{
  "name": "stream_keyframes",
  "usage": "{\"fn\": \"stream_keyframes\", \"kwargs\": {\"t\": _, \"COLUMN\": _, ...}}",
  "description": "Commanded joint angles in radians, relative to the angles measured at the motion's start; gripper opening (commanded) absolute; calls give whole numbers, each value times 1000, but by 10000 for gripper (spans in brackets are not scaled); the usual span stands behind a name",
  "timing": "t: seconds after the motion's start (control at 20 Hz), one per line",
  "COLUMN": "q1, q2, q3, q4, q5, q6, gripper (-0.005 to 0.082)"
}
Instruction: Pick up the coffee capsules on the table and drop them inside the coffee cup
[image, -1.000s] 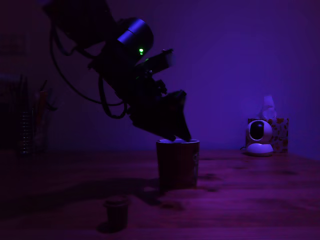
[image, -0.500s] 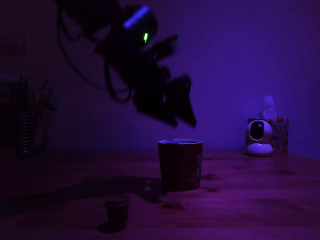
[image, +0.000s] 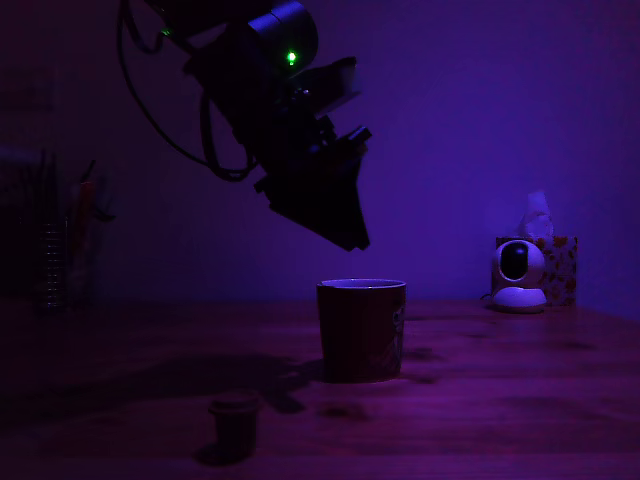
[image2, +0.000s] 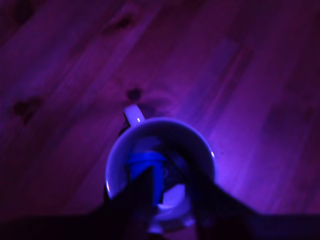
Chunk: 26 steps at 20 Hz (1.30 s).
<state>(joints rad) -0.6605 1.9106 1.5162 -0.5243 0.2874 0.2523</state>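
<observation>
Hanging partly closed and empty above the coffee cup (image: 361, 329), blue-topped capsule (image2: 145, 171) inside, the gripper (image: 352, 238) must next reach the darker capsule (image: 235, 425) on the table (image: 500, 400).

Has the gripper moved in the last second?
Yes. The gripper has risen: a second ago its tips sat at the cup rim; now they hang clear above it, a little toward the exterior view's left.

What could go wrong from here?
Three risks, all judgement calls:
1. The arm hangs above the mug, so a low swing toward the remaining pod could clip the rim.
2. That pod is small and upright near the table edge, so a misaligned approach may tip it.
3. Dim purple light makes its outline hard to see.
</observation>
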Motion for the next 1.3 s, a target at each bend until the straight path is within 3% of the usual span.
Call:
{"fn": "stream_keyframes", "kwargs": {"t": 0.0, "q1": -2, "q2": -58, "q3": 5, "q4": 8, "q5": 24, "q6": 10, "gripper": -19}}
{"fn": "stream_keyframes", "kwargs": {"t": 0.25, "q1": 24, "q2": -137, "q3": 4, "q4": 10, "q5": 132, "q6": 9, "gripper": -19}}
{"fn": "stream_keyframes", "kwargs": {"t": 0.65, "q1": 34, "q2": -245, "q3": -90, "q4": 122, "q5": 150, "q6": 10, "gripper": -19}}
{"fn": "stream_keyframes", "kwargs": {"t": 0.85, "q1": 43, "q2": -333, "q3": -212, "q4": 217, "q5": 157, "q6": 8, "gripper": -19}}
{"fn": "stream_keyframes", "kwargs": {"t": 1.25, "q1": 121, "q2": -516, "q3": -526, "q4": 375, "q5": 254, "q6": 8, "gripper": -19}}
